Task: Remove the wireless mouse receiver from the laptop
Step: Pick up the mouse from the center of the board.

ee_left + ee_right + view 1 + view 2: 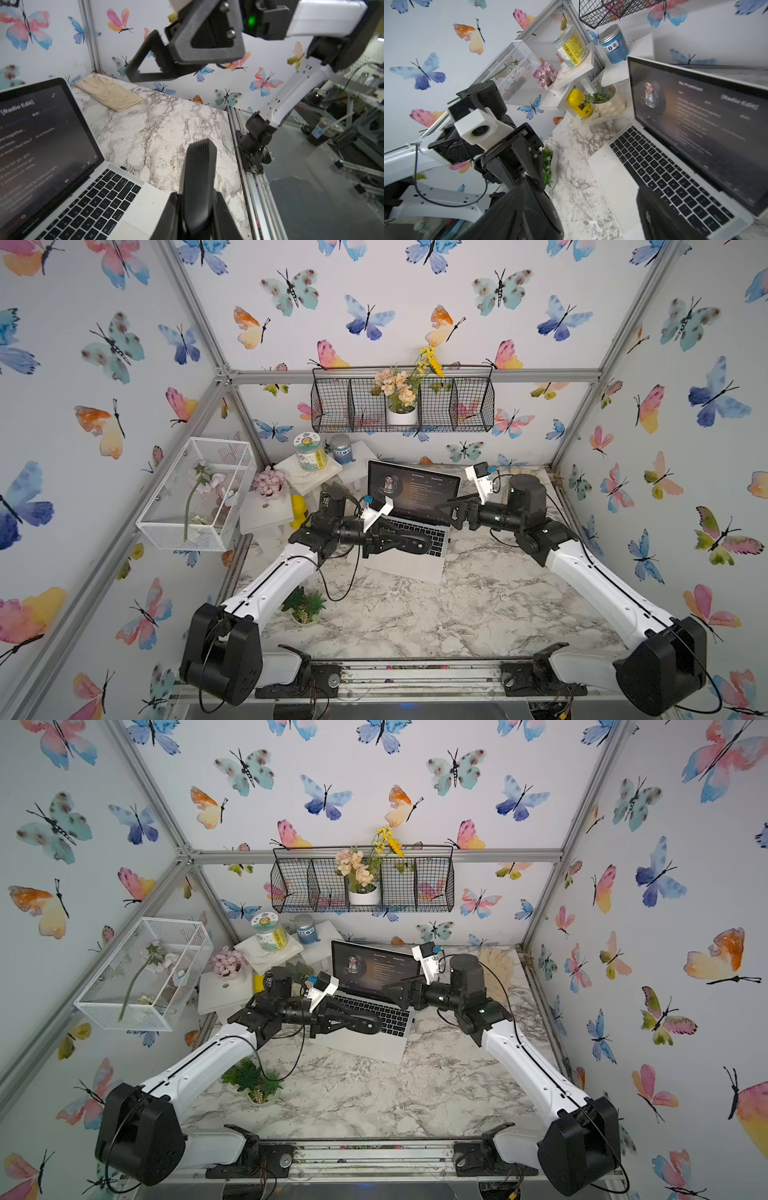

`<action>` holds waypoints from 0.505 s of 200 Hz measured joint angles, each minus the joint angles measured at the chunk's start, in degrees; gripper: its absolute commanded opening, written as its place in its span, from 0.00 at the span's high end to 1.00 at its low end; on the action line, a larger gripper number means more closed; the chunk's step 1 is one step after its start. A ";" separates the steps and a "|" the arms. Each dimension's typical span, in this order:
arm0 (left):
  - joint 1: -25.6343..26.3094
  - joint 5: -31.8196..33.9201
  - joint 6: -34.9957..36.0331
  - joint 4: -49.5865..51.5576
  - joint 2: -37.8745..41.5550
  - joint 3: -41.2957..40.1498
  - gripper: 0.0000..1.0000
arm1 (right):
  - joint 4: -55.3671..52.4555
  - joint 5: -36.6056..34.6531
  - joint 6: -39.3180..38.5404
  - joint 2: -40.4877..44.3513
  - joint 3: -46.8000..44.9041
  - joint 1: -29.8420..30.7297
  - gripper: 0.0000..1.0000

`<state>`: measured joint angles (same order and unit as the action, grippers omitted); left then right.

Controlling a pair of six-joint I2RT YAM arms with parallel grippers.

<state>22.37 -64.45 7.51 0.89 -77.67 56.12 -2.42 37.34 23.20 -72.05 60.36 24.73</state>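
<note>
In both top views the left arm point(291, 568) hides part of the laptop point(409, 569); the wireless mouse receiver point(123, 167) is too small to find there; the screen text is blurred.

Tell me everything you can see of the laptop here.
The laptop is a slim silver one, metal by its look, with black keys and a pale trackpad. It lies open on the marble tabletop, set at a slant, lid raised. The dark screen shows a music player reading "No Promises" and "[Radio Edit]". A tiny black nub, likely the wireless mouse receiver, sticks out of its right edge near the hinge. The left pincer is over its keyboard; contact cannot be told.
</note>
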 measured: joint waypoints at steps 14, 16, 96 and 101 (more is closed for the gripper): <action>-0.02 1.64 -5.49 0.31 -1.42 1.60 1.00 | -0.52 -1.79 -1.46 0.83 -1.51 0.00 0.12; -0.02 1.86 -6.05 0.37 -1.73 1.86 1.00 | -0.55 -1.95 -1.62 0.87 -1.77 0.00 0.13; 0.00 3.82 -23.67 4.44 -4.72 2.12 1.00 | 2.10 2.32 0.33 1.92 -12.20 0.87 0.20; 0.00 3.80 -23.96 4.57 -4.72 1.97 1.00 | 2.60 2.78 0.57 1.75 -12.20 1.18 0.20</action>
<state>22.37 -60.64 -16.45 5.45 -82.39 58.08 0.19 40.12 23.77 -70.30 48.16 25.91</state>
